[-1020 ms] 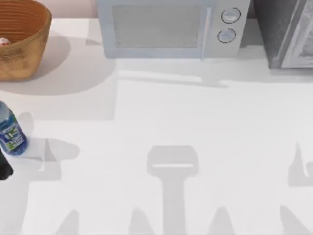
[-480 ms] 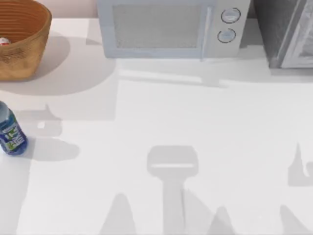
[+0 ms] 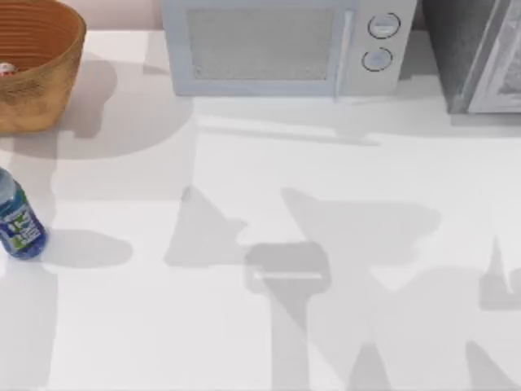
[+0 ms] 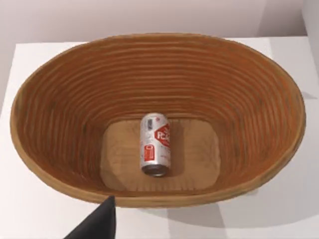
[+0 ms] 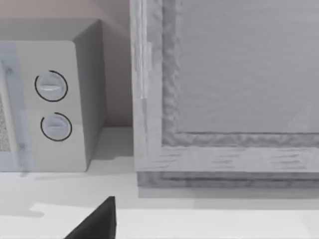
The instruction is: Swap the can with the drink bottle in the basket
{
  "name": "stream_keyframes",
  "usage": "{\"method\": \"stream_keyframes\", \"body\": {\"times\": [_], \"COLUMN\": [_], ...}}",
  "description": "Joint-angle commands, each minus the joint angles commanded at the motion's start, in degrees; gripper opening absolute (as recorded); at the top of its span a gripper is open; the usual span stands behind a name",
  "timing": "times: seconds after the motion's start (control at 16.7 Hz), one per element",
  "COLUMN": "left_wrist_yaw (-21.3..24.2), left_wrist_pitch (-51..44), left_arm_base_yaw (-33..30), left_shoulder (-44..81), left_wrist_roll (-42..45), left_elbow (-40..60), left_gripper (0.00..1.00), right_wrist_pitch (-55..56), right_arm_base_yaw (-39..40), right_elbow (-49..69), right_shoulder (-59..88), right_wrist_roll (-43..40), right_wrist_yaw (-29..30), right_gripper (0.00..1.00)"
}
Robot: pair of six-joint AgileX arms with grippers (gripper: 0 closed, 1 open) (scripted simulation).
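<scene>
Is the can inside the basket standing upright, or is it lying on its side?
Lying on its side. In the left wrist view the can rests lengthwise on the flat bottom of the basket, its red label facing up and one round end showing.

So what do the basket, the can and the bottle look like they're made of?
The basket looks like woven wicker, matte orange-brown with ribbed coils. The can looks like metal, with a printed red-and-white wrap and dull end. The drink bottle seems translucent blue plastic with a label.
</scene>
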Motion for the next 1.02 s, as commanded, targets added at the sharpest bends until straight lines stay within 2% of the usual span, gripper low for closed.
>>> {"method": "stream_keyframes", "body": {"times": [0.36, 0.6, 0.84, 1.02], "left_wrist_yaw": [4.62, 7.4, 9.51, 10.46], "left_wrist_pitch": [-17.99, -27.88, -34.99, -38.04], "left_arm_base_yaw": [2.27, 3.59, 4.58, 5.02], "left_shoulder": [34.37, 53.48, 67.43, 73.5], "left_wrist_roll": [1.64, 2.33, 2.79, 2.99], "left_elbow": [34.53, 54.11, 68.83, 75.46], "left_gripper": [1.0, 1.0, 1.0, 1.0], "right_wrist_pitch": [0.0, 0.0, 0.0, 0.0], "right_arm_base_yaw": [0.0, 0.0, 0.0, 0.0], "right_elbow": [0.0, 0.0, 0.0, 0.0], "right_shoulder": [0.0, 0.0, 0.0, 0.0], "right_wrist_roll": [0.0, 0.0, 0.0, 0.0], "right_wrist_yaw": [0.0, 0.0, 0.0, 0.0], "right_gripper": [1.0, 1.0, 1.0, 1.0]}}
